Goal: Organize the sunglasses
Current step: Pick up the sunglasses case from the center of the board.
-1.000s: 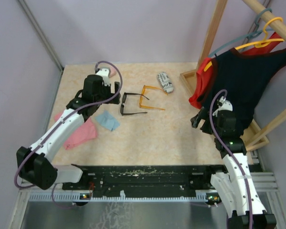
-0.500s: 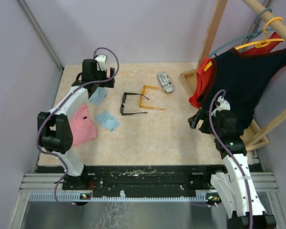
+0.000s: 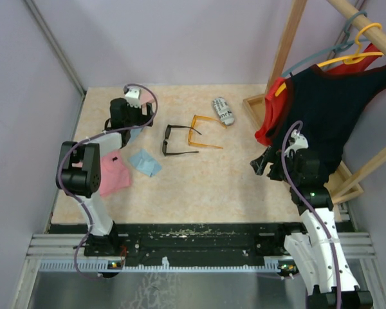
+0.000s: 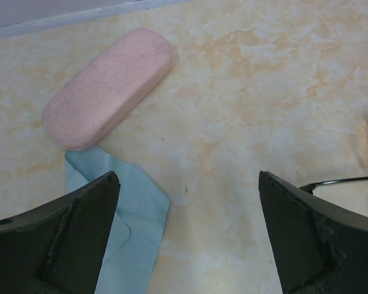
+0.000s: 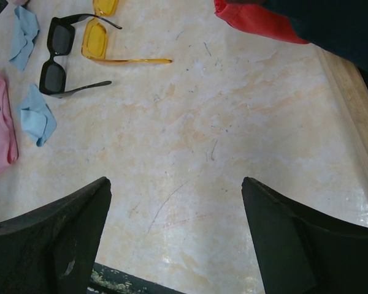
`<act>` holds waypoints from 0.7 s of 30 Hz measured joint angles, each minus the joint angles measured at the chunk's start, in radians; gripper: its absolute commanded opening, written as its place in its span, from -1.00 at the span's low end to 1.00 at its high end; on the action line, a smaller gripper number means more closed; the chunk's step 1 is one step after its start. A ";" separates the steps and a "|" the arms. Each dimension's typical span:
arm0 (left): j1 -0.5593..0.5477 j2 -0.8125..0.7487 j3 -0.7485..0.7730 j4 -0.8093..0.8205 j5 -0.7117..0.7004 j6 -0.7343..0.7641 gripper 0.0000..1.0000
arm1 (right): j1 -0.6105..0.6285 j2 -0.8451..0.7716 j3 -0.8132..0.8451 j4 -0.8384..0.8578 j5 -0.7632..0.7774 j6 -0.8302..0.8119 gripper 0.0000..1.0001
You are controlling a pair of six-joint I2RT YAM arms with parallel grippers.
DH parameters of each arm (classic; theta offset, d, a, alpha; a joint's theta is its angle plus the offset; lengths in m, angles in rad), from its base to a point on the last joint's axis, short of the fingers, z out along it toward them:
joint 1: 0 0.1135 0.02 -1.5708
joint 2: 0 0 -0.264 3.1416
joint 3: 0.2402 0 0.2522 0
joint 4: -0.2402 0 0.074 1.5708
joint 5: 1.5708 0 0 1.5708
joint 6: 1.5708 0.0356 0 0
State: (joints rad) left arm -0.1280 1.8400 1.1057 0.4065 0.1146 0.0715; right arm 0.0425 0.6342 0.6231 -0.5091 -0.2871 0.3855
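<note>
Now left arm [image 3: 83,168] folded back; left gripper [image 4: 187,179] and right gripper [image 5: 175,182] both apart.

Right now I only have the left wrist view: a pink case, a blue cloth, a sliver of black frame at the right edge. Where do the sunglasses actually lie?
Observer: Mid-table, side by side. The black sunglasses are on the left and the orange sunglasses just to their right, both with arms unfolded.
Operator: Is the other arm near them?
Observer: No. The right gripper hovers open and empty near the table's right side, by the hanging clothes.
Operator: Any second case?
Observer: Yes, a black-and-white printed case lies behind the orange pair, nearer the back wall.
</note>
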 measured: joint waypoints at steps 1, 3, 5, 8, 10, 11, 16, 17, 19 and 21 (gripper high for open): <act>0.005 0.018 0.003 0.023 0.005 0.001 0.99 | 0.000 -0.003 0.000 0.000 -0.002 0.000 0.75; 0.023 0.060 0.019 0.057 0.022 0.006 0.99 | 0.000 -0.005 0.000 0.000 -0.004 0.000 0.75; 0.046 0.102 0.039 0.080 0.047 0.011 0.99 | 0.000 -0.005 0.000 0.000 -0.007 0.000 0.75; 0.076 0.150 0.060 0.101 0.079 0.019 0.99 | 0.000 -0.004 0.000 0.000 -0.011 0.000 0.75; 0.094 0.179 0.073 0.116 0.100 0.023 0.99 | 0.000 -0.002 0.000 0.000 -0.015 0.000 0.75; 0.101 0.190 0.080 0.118 0.107 0.024 1.00 | 0.000 0.001 0.000 0.001 -0.016 0.000 0.75; 0.139 0.241 0.167 0.103 0.167 0.022 1.00 | 0.000 0.031 0.000 0.005 -0.025 0.000 0.75; 0.145 0.254 0.203 0.091 0.185 0.022 1.00 | 0.000 0.038 0.000 0.006 -0.026 0.000 0.75; 0.156 0.275 0.269 0.055 0.213 0.025 1.00 | 0.000 0.048 0.000 0.007 -0.026 -0.001 0.75; 0.165 0.290 0.331 0.014 0.233 0.034 1.00 | 0.000 0.050 0.000 0.007 -0.026 -0.001 0.75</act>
State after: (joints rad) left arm 0.0368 2.1296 1.4364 0.4210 0.3477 0.1059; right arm 0.0425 0.6838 0.6228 -0.5018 -0.3126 0.3847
